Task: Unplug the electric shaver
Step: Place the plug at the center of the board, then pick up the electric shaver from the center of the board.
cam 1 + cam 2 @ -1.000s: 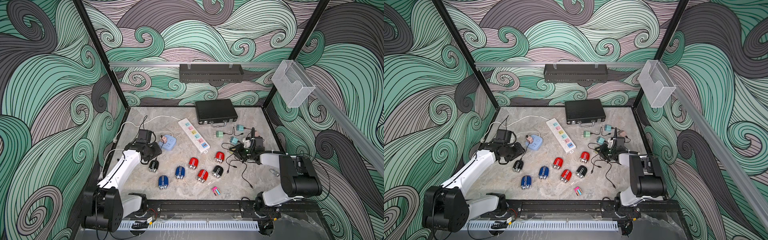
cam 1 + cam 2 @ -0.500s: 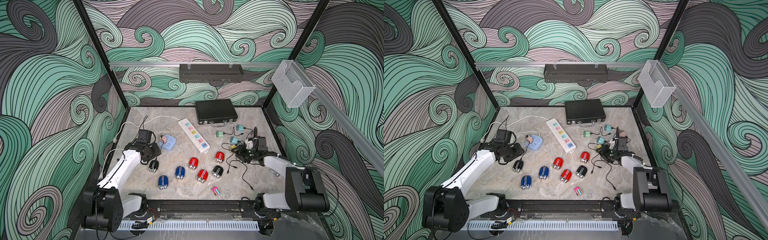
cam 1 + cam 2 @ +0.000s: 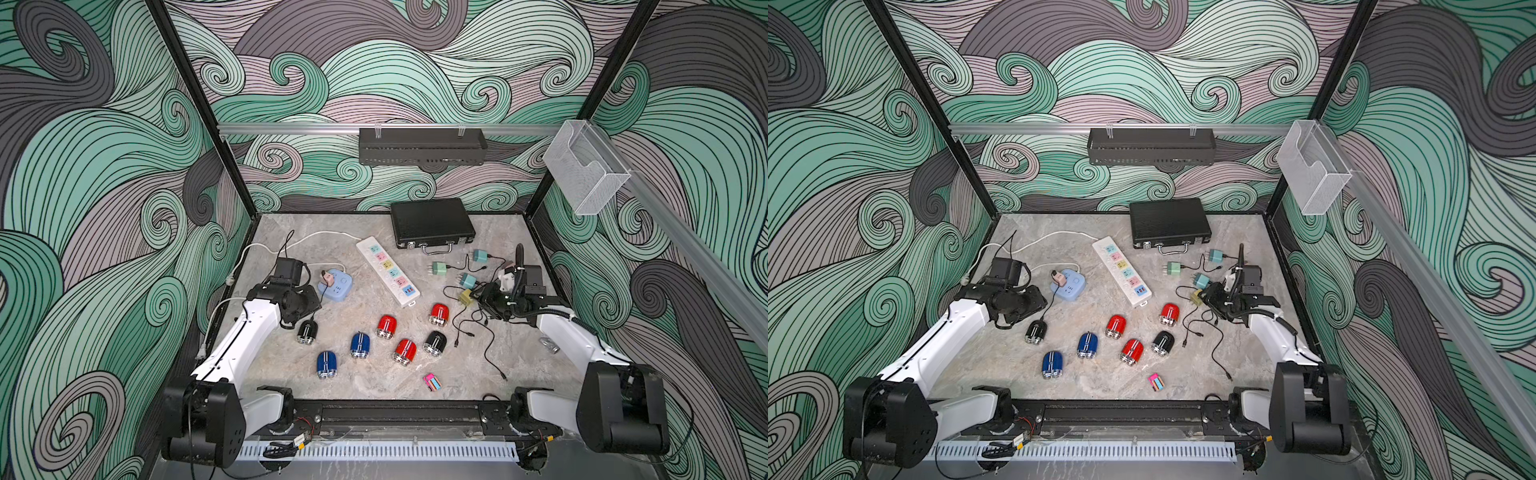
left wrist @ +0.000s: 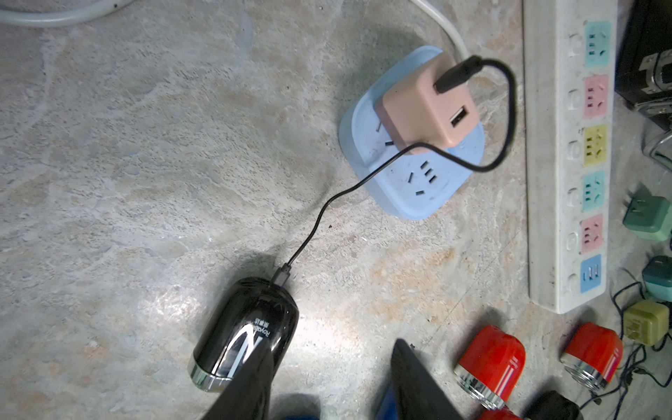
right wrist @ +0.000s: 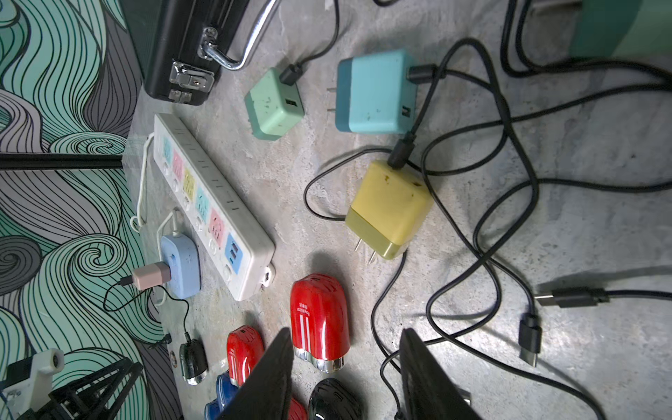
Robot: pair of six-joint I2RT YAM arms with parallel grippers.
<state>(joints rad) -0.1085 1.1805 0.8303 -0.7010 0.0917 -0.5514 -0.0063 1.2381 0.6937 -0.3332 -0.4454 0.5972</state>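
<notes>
Plugged-in black shaver [image 4: 243, 331] lies flat on the tabletop [image 3: 374, 388], just beside the left gripper [image 4: 332, 349]. One finger [image 4: 247, 385] overlaps its chrome end in the left wrist view; whether they touch cannot be told. Jaws stand apart, nothing between them. A thin black cable [image 4: 283, 273] runs from the shaver's rounded end to a pink adapter [image 4: 425, 109] seated in a blue socket cube [image 4: 418, 189]. The right gripper [image 5: 346, 332] hovers well apart from that shaver, on the table's opposite side among loose cables [image 5: 567, 296], jaws apart and empty.

Count, both top views:
- Seven shavers: two black, three red shavers [image 3: 386, 326], two blue shavers [image 3: 359, 344].
- Four loose adapters: one green adapter [image 3: 439, 268], two teal adapters [image 3: 480, 254], one yellow adapter [image 3: 465, 297].
- One white power strip [image 3: 388, 270], one black case [image 3: 432, 222], one small pink item [image 3: 432, 381].

Surface is grey-beige, marbled like stone. The walls [image 3: 374, 83] carry swirls of teal, grey and mauve. A black shelf [image 3: 422, 145] hangs on the rear wall, and a white wire-mesh holder [image 3: 582, 166] sits on the right-hand rail.
</notes>
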